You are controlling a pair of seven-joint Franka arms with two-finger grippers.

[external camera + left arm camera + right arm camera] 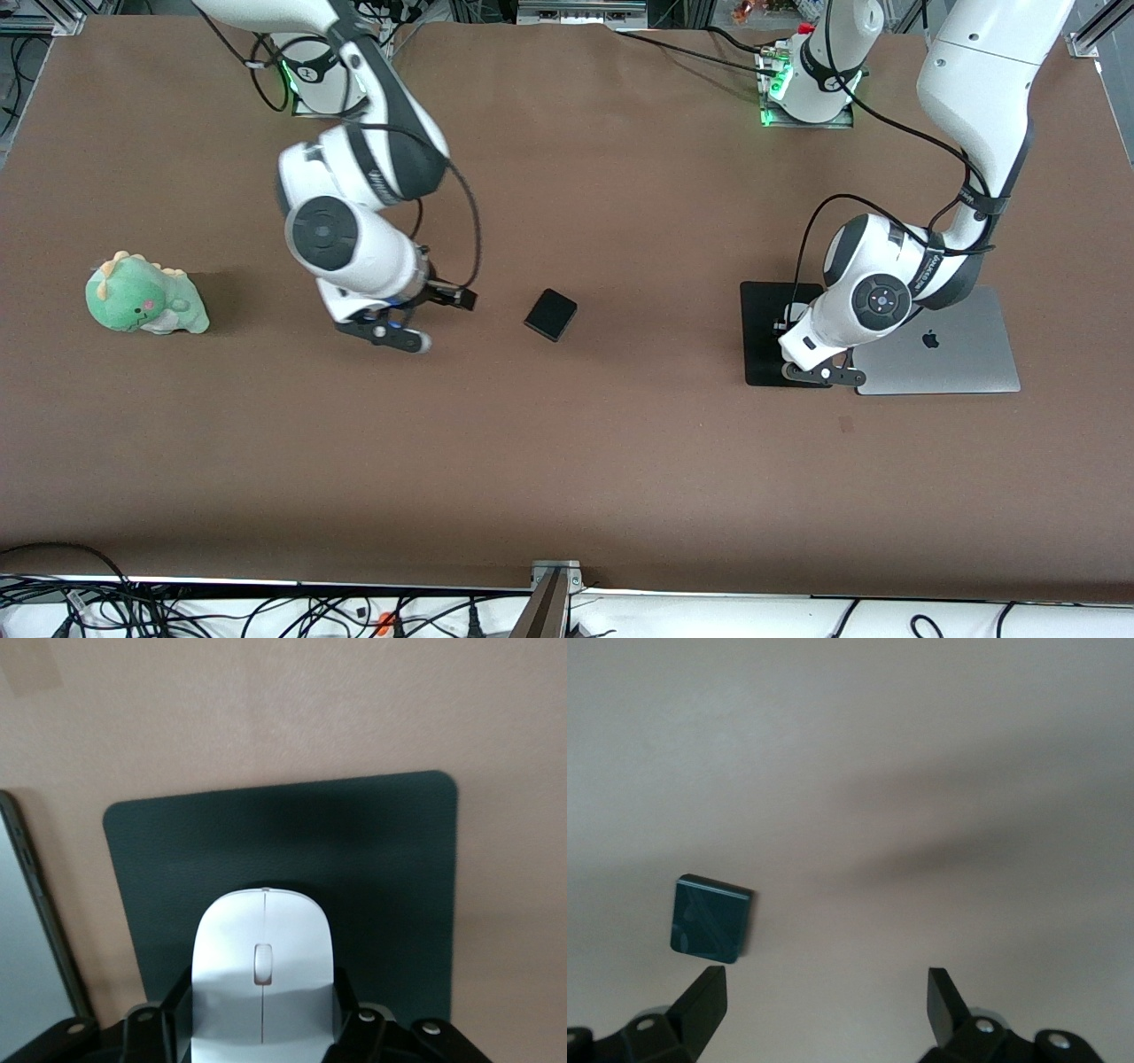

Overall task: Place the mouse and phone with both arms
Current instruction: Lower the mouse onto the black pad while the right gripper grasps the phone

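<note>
Green plush dinosaur (144, 295) lies on the brown table (567, 461) near the right arm's end. Closed silver Apple laptop (952, 350) sits near the left arm's end, just apart from a flat black mat (762, 332) alongside. Cables (177, 611) run along the camera-side edge.

- The right gripper (826, 997) has its fingers wide apart; between them is only bare table (567, 461).
- The phone (711, 919) lies just outside one finger (704, 997), apart from it, with bare table on all its sides.
- The plush toy (144, 295) stands well apart from this gripper, toward the right arm's end.
- The left gripper (263, 1028) is closed on the mouse (262, 970), over the black mat (372, 868).
- The laptop (943, 350) lies just beside the mat and blocks that side.
- The mat ahead of the mouse is free.
</note>
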